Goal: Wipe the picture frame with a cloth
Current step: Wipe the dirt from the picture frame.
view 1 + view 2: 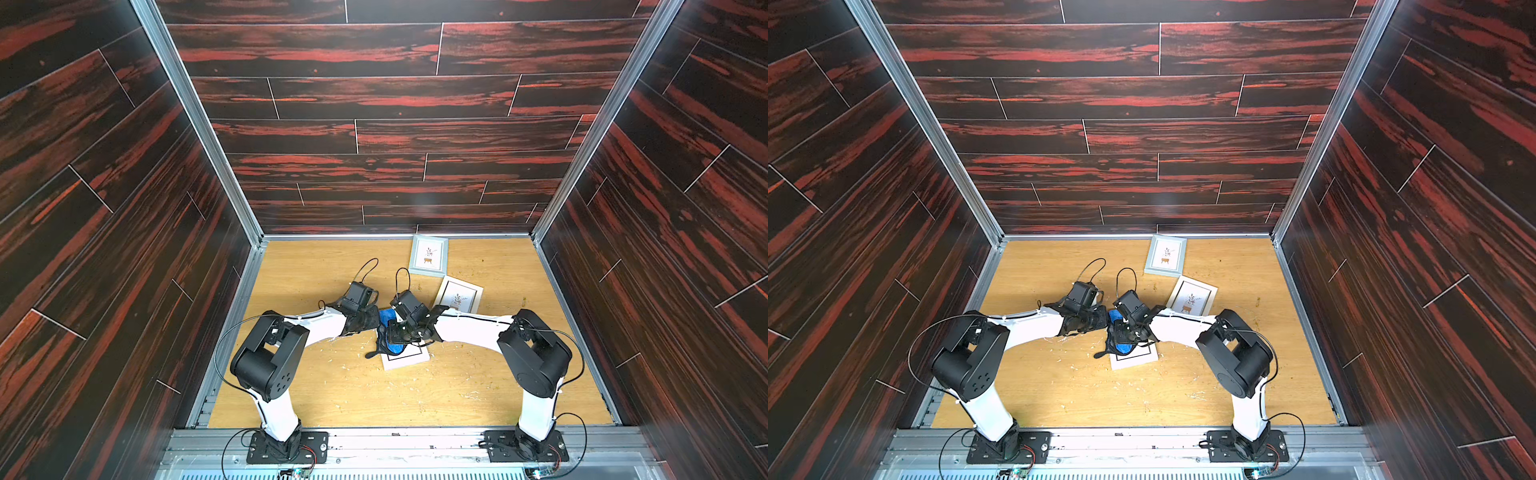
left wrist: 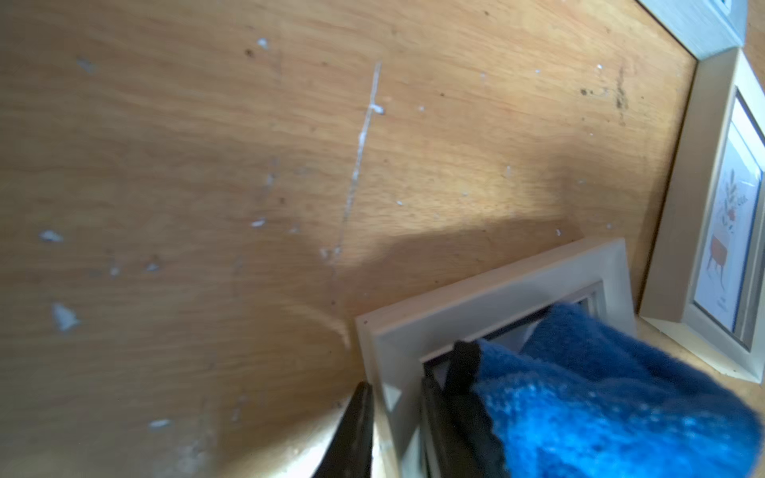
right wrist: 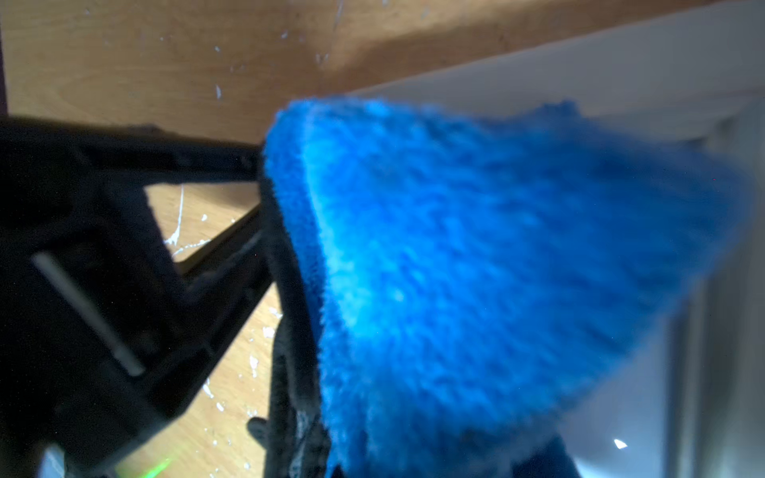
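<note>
since the right gripper (image 1: 402, 332) is clamped shut on a bunched fold of the cloth (image 3: 476, 269), the blue wad hangs under it and rests on the picture frame (image 1: 409, 359), with its black edging spilling over that frame's left side onto the table (image 1: 332, 395). the cloth looks soft, light and floppy, so a thick pinch like this one probably suits it, leaving a pad of pile below the jaws to drag. the picture frame looks stiff and light, with a slick front that may be fragile. it would likely skate under a wipe unless steadied, and the outer rail is the safer place to hold it. the left gripper (image 2: 393, 422) has its jaws either side of that rail at the frame's left, but i cannot tell whether they pinch it or stand loose. both arms reach inward with elbows raised, their forearms meeting over the picture frame and the wrists bent down. a pale wooden frame (image 1: 459, 296) lies just beyond the picture frame to its right, and a grey frame (image 1: 429, 255) lies farther beyond.
</note>
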